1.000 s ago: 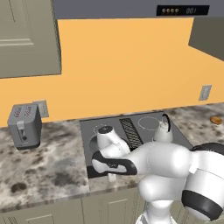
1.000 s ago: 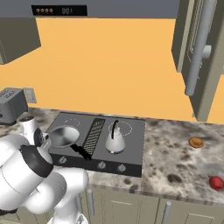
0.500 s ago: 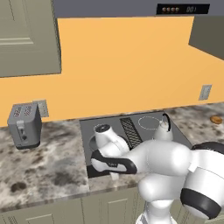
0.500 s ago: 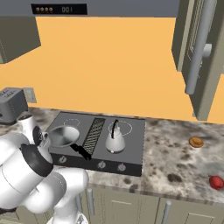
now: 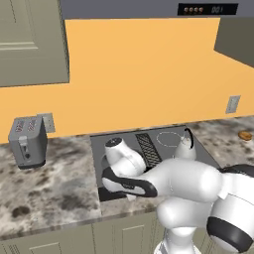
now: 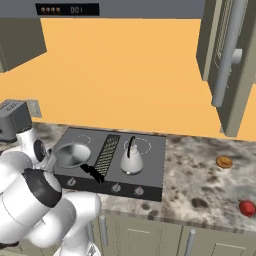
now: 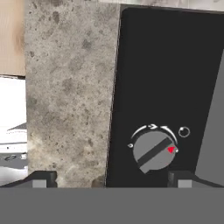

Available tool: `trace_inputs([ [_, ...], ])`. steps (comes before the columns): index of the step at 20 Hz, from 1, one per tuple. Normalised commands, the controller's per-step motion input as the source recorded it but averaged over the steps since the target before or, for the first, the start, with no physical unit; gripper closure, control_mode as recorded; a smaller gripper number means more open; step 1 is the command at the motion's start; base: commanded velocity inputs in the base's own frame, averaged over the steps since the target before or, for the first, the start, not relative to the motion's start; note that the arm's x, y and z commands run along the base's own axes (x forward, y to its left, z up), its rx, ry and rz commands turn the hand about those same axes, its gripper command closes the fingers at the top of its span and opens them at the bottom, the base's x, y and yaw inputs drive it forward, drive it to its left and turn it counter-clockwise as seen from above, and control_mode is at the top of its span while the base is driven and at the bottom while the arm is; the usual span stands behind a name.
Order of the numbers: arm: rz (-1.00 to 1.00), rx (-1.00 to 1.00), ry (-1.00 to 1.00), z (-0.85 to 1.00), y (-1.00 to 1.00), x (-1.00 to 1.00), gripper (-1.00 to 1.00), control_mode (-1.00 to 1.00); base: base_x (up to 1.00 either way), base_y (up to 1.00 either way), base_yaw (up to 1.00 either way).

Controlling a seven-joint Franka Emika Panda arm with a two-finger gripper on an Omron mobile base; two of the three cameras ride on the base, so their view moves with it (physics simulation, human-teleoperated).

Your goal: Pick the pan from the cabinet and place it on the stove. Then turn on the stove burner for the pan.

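The pan [image 6: 71, 155] is already sitting on the stove [image 6: 150, 150], on the left burner, with its black handle pointing toward the front edge. So the step in hand is judged to be the knob turn.

In the hand view the gripper [image 7: 109, 178] is seen with its jaws spread wide, and nothing is held between them. One fingertip is over the speckled counter [image 7: 70, 96] and the other is over the black stove top. The round grey knob [image 7: 153, 151] lies just ahead of the gripper and off to the side of the second fingertip, so it is not yet centred between the jaws.

To do this step well, the hand should first be slid sideways until the knob sits right in the middle of the gap (the dark bar across the knob is a good thing to line up on). Then the hand should be lowered straight down so both fingertips pass either side of the knob. The jaws should be closed gently, and only then should the wrist be turned. The little red mark and the white arc beside the knob can be watched to check that it turns.

The kettle [image 6: 131, 159] stands well away on the other burner and should be left alone.
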Motion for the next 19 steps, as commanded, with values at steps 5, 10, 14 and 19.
trace_inputs([
  [5,0.00,0.00,-0.11,0.91,0.00,-0.30,-1.00,-1.00,0.00,0.00,0.00],
  [10,0.00,0.00,-0.13,0.82,0.00,-0.33,-1.00,-1.00,0.00,0.00,0.00],
  [14,0.00,0.00,-0.07,0.44,0.00,-0.30,-1.00,-1.00,0.00,0.00,0.00],
  [19,0.00,0.01,-0.03,0.14,-0.05,-0.29,-1.00,-1.00,0.00,0.00,0.00],
])
